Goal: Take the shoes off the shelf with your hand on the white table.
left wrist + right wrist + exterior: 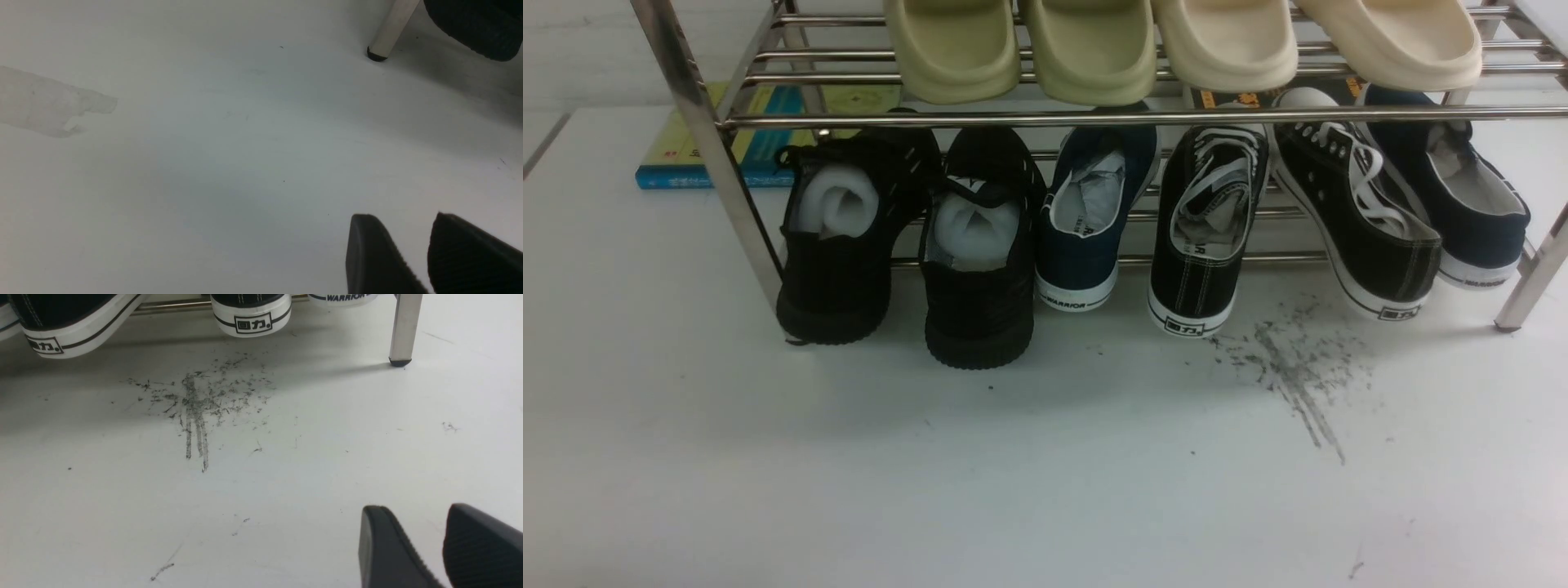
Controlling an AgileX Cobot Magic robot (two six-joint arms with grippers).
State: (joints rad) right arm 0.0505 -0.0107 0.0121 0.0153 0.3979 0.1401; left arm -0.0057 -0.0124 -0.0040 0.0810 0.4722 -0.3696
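Soft, even light falls on a pale wall (580, 41) behind.

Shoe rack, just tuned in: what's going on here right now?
Nothing is being handled yet. The left navy shoe and the right navy shoe sit on the lower tier of the shelf, two black lace-up sneakers between them. The left gripper and right gripper hover open and empty over the white table, near its legs.
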